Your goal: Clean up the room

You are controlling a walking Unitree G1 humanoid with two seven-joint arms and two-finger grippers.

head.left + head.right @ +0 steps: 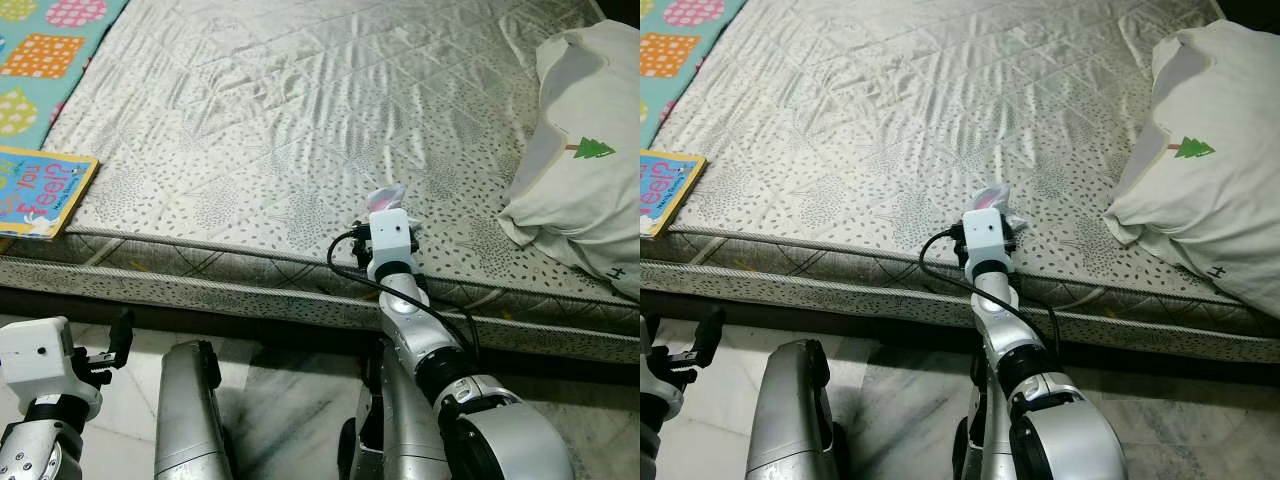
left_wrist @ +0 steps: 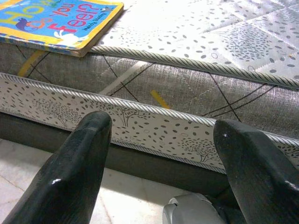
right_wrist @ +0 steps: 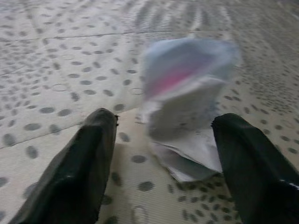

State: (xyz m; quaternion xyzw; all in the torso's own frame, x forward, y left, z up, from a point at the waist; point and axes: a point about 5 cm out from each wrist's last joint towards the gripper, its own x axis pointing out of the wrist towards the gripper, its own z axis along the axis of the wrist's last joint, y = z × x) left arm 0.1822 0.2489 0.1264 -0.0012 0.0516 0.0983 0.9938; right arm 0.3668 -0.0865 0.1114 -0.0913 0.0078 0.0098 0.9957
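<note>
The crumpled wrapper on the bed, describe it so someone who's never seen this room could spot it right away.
Start at the grey patterned mattress and go to its near edge, left of the white pillow with a green tree print. Just past the robot's open right end effector lies a small crumpled white wrapper with a pink patch. It is the lone scrap there; the colourful children's book sits at the near left corner.

We are seeing two silver arms, each ending in a white boxy wrist block. A black cable is looping beside the right arm [image 1: 420,330], and the left gripper [image 1: 118,345] is showing long black fingers [image 2: 70,177].
</note>
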